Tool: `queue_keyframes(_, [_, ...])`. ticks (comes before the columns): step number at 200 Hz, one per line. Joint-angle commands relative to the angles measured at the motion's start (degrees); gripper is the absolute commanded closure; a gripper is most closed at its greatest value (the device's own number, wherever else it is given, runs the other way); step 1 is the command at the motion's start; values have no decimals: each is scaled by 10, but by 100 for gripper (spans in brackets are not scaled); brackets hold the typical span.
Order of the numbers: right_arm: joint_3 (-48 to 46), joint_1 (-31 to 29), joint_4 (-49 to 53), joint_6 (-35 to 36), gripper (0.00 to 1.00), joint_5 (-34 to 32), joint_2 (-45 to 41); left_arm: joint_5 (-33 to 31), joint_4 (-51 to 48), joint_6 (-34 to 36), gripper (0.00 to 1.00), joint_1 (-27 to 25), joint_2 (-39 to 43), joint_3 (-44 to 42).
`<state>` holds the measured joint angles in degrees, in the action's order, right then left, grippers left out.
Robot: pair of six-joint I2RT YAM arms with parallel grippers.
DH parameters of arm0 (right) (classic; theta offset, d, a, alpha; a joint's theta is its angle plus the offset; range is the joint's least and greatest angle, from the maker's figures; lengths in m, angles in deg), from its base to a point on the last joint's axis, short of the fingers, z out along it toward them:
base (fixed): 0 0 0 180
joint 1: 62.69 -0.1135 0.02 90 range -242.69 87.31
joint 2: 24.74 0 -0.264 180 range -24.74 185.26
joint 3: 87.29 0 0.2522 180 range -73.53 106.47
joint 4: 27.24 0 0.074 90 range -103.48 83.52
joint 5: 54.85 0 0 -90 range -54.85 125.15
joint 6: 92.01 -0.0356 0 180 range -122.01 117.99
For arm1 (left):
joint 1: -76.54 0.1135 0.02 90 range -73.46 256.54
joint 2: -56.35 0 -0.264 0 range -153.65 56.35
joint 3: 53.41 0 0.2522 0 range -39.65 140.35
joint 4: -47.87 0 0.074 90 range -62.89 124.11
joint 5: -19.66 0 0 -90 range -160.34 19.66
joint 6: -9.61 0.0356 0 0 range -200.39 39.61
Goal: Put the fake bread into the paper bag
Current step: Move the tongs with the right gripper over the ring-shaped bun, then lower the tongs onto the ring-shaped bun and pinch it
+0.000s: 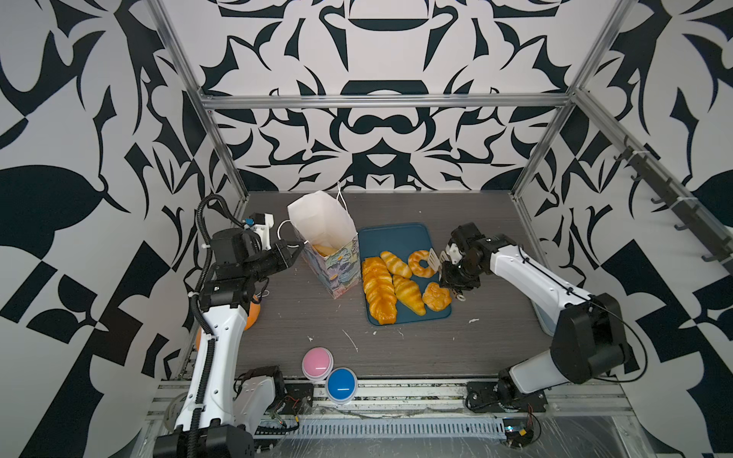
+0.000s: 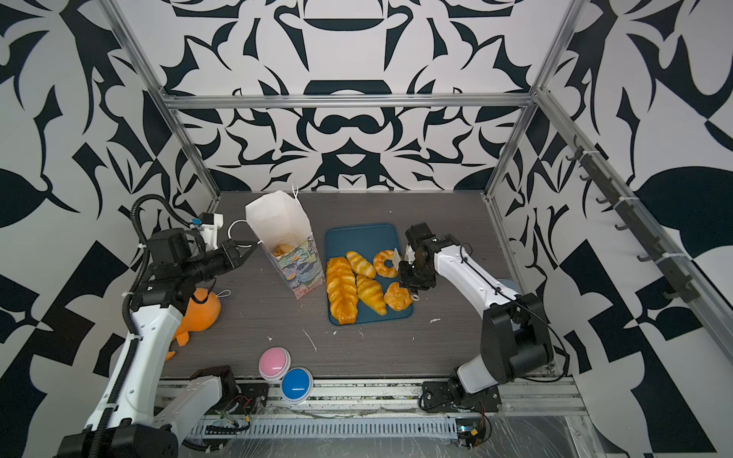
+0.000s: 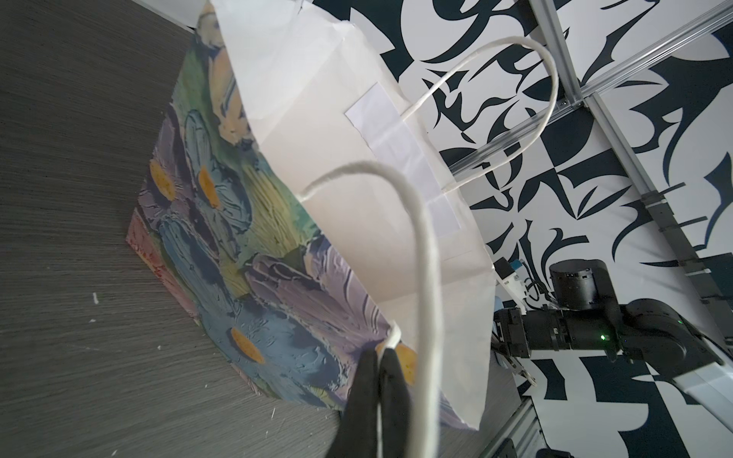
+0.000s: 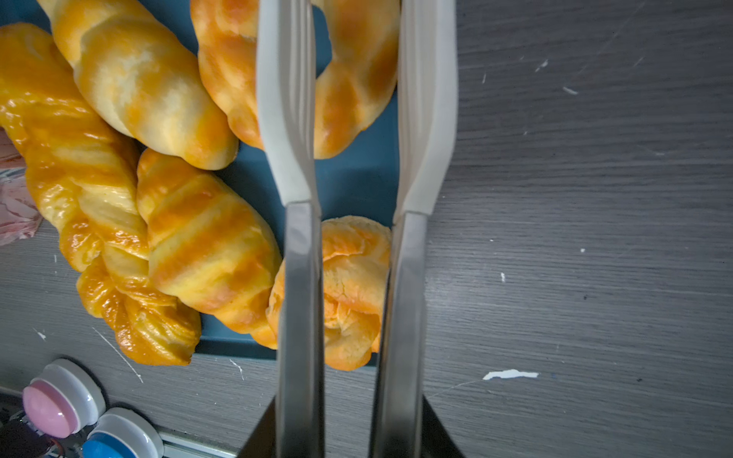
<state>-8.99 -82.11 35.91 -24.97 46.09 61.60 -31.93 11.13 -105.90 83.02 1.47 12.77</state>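
The paper bag (image 1: pixel 329 238) (image 3: pixel 317 158) stands open left of the tray, a piece of fake bread (image 1: pixel 323 250) inside. My left gripper (image 1: pixel 299 248) (image 3: pixel 378 357) is shut on its cord handle at the rim. On the tray lie a braided loaf (image 1: pixel 378 289), two croissants (image 1: pixel 396 263) (image 1: pixel 408 295), a ring doughnut (image 1: pixel 422 263) and a knotted roll (image 1: pixel 436 296). My right gripper (image 1: pixel 446 273) (image 4: pixel 349 428), part open, holds metal tongs (image 4: pixel 301 277). Their white tips (image 4: pixel 285 99) stand apart, with one side of the doughnut (image 4: pixel 357 79) between them.
The blue tray (image 1: pixel 396 238) sits mid-table right of the bag. An orange toy (image 2: pixel 202 309) lies under the left arm. Pink (image 1: pixel 317 363) and blue (image 1: pixel 342 384) buttons sit at the front edge. Aluminium frame posts border the table.
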Motion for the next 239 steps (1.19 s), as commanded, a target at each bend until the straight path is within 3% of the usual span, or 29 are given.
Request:
queue_keyframes(1, [17, -6, -10, -6, 62, 4, 1, -1, -2, 3, 100, 2, 3, -7])
queue_keyframes(239, [23, -27, 17, 2, 66, -57, 20, -4, -6, 5, 100, 2, 8, -9])
